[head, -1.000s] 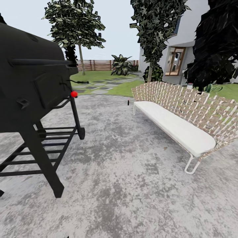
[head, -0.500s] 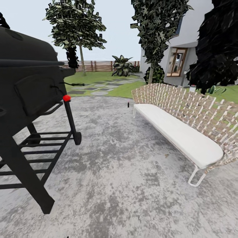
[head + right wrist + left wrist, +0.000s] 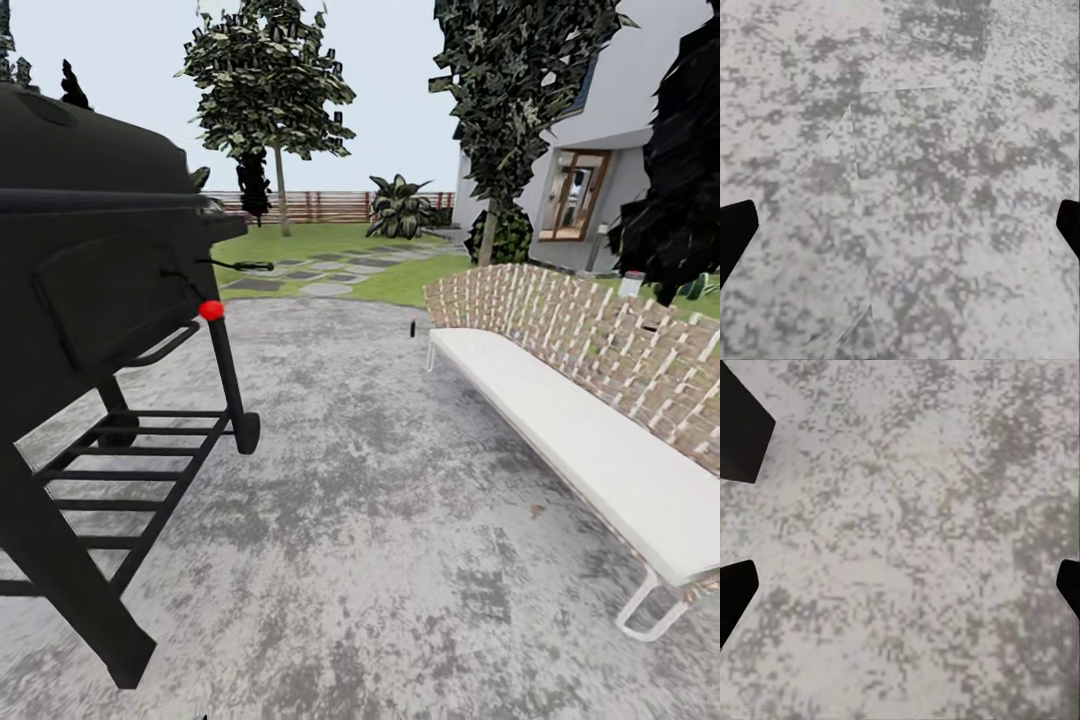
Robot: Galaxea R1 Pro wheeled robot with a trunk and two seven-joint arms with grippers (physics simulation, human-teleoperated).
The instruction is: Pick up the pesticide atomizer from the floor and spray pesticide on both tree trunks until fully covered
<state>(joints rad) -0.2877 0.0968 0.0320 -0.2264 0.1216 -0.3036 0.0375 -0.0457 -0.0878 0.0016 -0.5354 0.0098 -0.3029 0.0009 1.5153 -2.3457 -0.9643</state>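
Left gripper (image 3: 900, 577) and right gripper (image 3: 900, 225): jaws spread, empty, above grey paving (image 3: 400, 520). Black grill (image 3: 100, 330) near left, white bench (image 3: 590, 420) right; the camera has turned left since earlier. Tree (image 3: 268, 90) stands far off on the lawn (image 3: 300, 240).
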